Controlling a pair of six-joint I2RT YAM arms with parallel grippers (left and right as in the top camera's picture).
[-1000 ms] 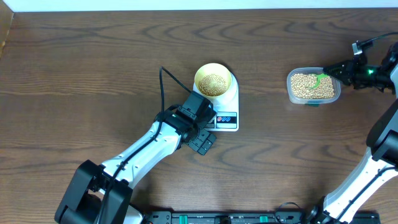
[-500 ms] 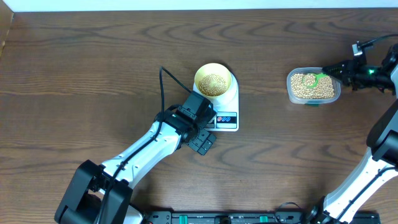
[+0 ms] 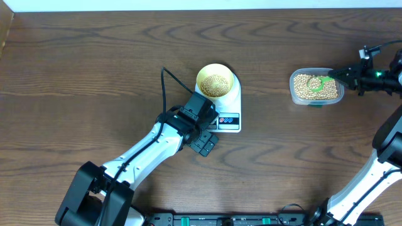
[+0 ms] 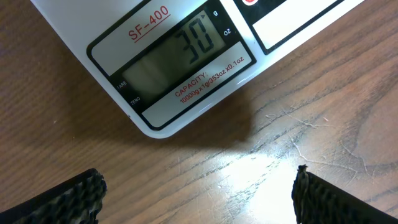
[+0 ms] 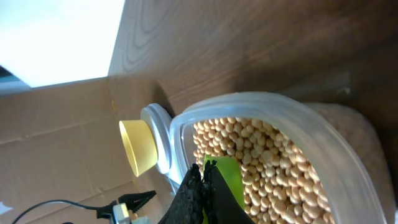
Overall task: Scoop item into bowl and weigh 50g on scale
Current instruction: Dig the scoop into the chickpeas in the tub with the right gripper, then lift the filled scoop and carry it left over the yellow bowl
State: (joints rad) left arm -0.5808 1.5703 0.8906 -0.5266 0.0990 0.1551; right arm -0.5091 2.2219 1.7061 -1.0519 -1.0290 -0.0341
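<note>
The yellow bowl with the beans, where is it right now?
In the overhead view the yellow bowl sits on the white scale near the table's middle, well left of the clear tub.

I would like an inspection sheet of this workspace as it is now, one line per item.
Surface: dark wooden table.
Job's things: yellow bowl with beans stands on the scale; display reads 30; more beans fill the clear tub.
Clutter: nothing seen.
Grippers: left gripper open, empty, in front of the display; right gripper shut on the green scoop over the tub.
Cables: black cable at the left arm.
Surroundings: cardboard beyond the table.
</note>
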